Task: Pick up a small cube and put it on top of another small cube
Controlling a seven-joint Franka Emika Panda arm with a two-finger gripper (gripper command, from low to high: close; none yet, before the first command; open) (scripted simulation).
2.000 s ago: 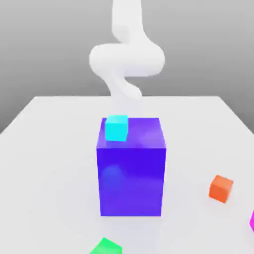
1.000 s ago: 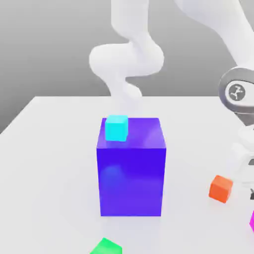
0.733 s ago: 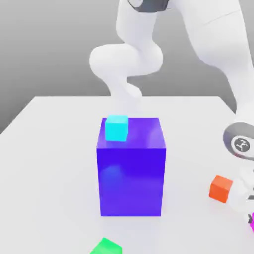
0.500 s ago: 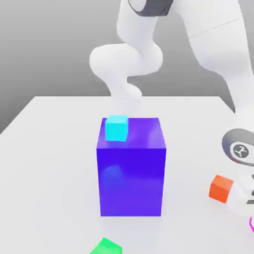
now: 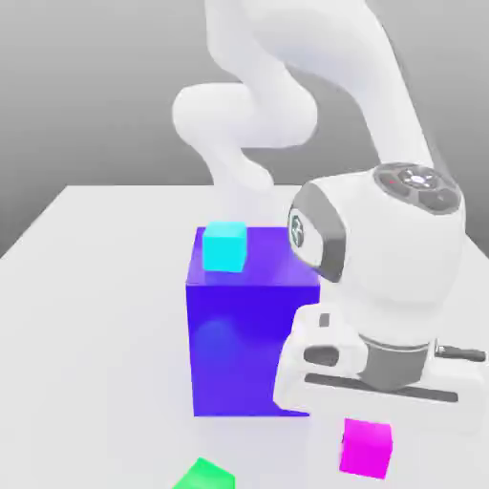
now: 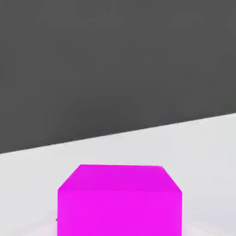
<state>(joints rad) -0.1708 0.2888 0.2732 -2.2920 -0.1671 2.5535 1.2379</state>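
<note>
The small magenta cube [image 5: 366,449] hangs just under my hand, near the front of the table and to the exterior view's right of the big blue block [image 5: 244,334]. My gripper [image 5: 367,426] is shut on it from above, and the hand's white body is above the cube's top. In the hand view the magenta cube [image 6: 120,200] looms large and close, with white table and a dark backdrop behind it. A cyan cube [image 5: 224,246] sits on the blue block's top, toward the exterior view's left.
A green cube [image 5: 203,475] lies at the table's front edge, below the blue block. The white table [image 5: 95,315] stretches bare to the exterior view's left. My arm rises behind and over the block.
My hand came down at the exterior view's right edge onto the magenta cube, then swung left with it toward the blue block. The arm now covers the orange cube's spot.
</note>
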